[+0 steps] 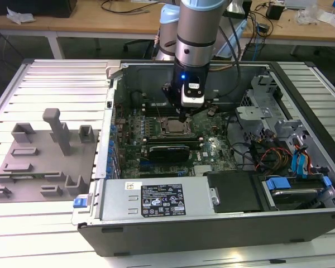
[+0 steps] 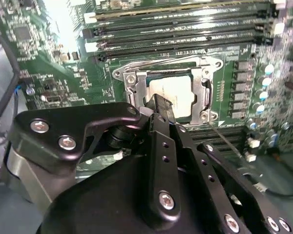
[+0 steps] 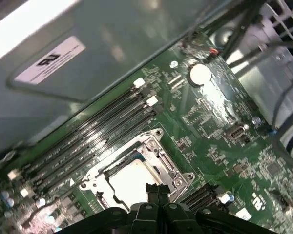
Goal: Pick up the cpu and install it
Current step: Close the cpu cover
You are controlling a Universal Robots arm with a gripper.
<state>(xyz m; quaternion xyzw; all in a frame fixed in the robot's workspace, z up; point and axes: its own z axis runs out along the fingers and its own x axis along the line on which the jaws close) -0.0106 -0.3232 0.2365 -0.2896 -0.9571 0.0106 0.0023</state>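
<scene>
— Where's the cpu [image 3: 129, 183]?
— Flat in the socket frame [image 3: 158, 146], metal top up, square, no long axis; in the exterior view, twelve o'clock of the black card [image 1: 167, 151]
— The hand [image 3: 154, 189]?
— Closed, empty, over its edge

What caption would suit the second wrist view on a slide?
Gripper hovers over the cpu lying in its socket frame on the motherboard.

Ribbed metal table [image 1: 33, 229]: open computer case [image 1: 212, 229] at centre, grey fixture blocks [image 1: 44, 162] toward exterior view's left.
</scene>
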